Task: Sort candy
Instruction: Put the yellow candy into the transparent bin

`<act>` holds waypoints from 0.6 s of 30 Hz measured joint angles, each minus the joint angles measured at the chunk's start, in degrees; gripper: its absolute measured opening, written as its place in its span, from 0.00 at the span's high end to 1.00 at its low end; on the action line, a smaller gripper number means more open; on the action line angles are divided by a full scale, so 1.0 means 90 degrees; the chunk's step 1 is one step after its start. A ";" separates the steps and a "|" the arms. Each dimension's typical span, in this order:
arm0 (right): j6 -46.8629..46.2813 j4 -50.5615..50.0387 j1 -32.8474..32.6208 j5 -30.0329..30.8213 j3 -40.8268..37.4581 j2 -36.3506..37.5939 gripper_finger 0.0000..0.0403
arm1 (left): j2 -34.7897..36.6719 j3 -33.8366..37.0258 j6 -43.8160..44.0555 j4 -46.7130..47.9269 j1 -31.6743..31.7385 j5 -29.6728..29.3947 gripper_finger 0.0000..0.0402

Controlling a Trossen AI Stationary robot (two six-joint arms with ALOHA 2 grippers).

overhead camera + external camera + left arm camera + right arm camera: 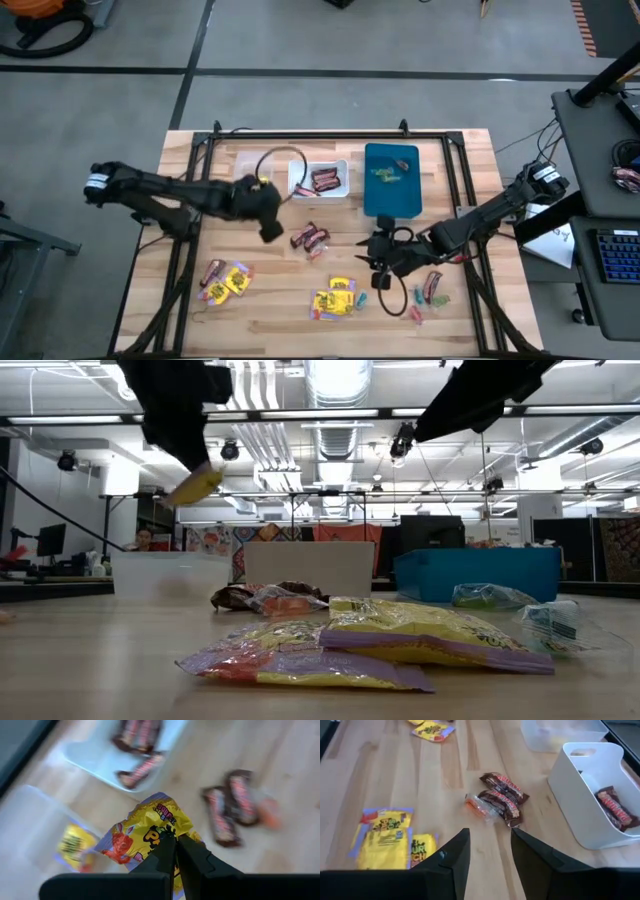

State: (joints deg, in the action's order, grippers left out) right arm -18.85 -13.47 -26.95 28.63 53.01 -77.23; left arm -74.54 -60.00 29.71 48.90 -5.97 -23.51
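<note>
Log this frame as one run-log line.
left hand: shut on yellow packet, raised near clear bin | right hand: open, over table near brown bars | white bin: holds bars

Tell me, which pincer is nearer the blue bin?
The right pincer, open just below the blue bin. The left pincer holds a yellow packet farther off, beyond the white bin.

Three bins (391,180), perhaps six yellow packets (336,297)
</note>
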 joint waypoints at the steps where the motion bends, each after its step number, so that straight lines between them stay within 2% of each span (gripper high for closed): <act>1: -0.0052 0.0009 -0.0018 -0.0004 0.0000 -0.0001 0.68 | 0.0000 0.0002 -0.0198 -0.0002 0.0210 0.0000 1.00; 11: -0.0055 -0.0001 -0.0031 -0.0003 -0.0051 -0.0015 0.71 | -0.0022 0.0002 -0.1504 -0.0004 0.2298 -0.0004 1.00; 14: 0.0108 -0.0012 0.0038 0.0080 -0.0058 -0.0015 0.71 | -0.0022 0.0004 -0.1763 -0.0004 0.2646 -0.0002 1.00; 18: 0.0359 -0.0231 0.0141 0.0585 -0.0061 0.0050 0.71 | -0.0042 0.0015 -0.1985 0.0006 0.2840 0.0000 1.00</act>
State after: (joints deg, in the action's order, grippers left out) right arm -15.62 -15.54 -25.68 33.89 52.47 -76.78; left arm -74.92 -59.87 11.84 48.95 19.59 -23.51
